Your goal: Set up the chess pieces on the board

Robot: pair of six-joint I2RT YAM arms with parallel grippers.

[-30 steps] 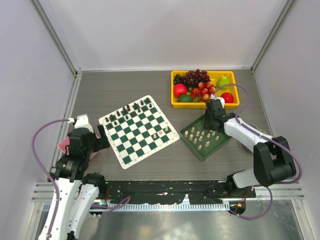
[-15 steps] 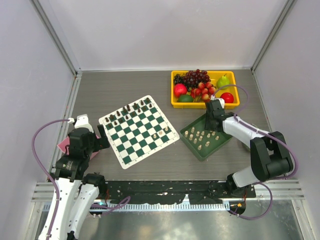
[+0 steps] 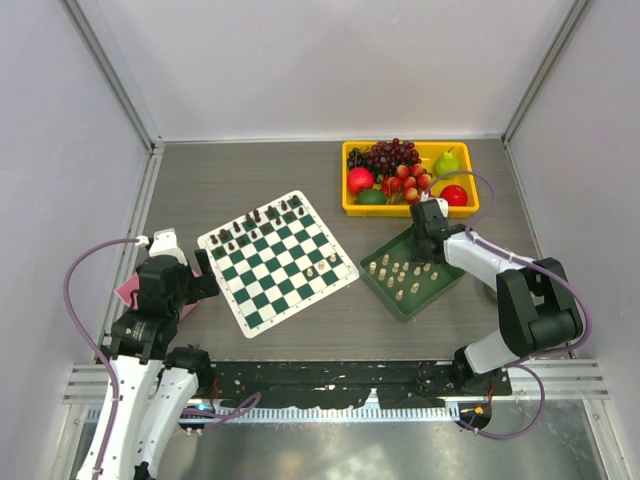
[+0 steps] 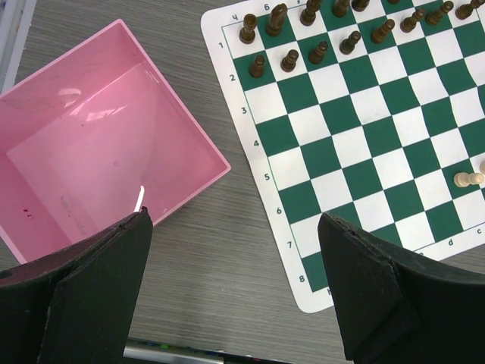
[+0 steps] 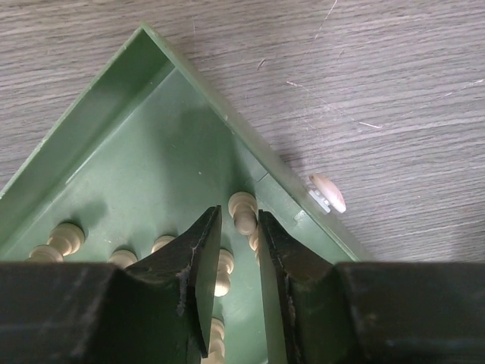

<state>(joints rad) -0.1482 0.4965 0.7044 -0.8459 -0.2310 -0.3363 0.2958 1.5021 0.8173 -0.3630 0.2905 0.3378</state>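
The green and white checkered board (image 3: 278, 262) lies at mid-left and also shows in the left wrist view (image 4: 364, 136). A few cream pieces (image 3: 322, 267) stand on its near-right edge, one seen in the left wrist view (image 4: 468, 179). Several more cream pieces (image 3: 400, 275) stand in the plain green tray (image 3: 383, 247). My right gripper (image 3: 428, 240) is down in that tray's far corner. Its jaws (image 5: 239, 214) are narrowly open, straddling one cream piece (image 5: 244, 203). My left gripper (image 3: 205, 285) is open and empty (image 4: 235, 216) over bare table beside the board's corner.
Dark pieces (image 3: 255, 220) fill the board's far-left rows. A yellow tray of fruit (image 3: 410, 207) sits just behind the green tray. A pink box (image 3: 128, 290) lies left of the board. A small beige oval thing (image 5: 327, 192) lies on the table just outside the green tray's wall.
My right gripper has stayed nearly in place inside the green tray, and its elbow has swung inward. The left arm has not moved.
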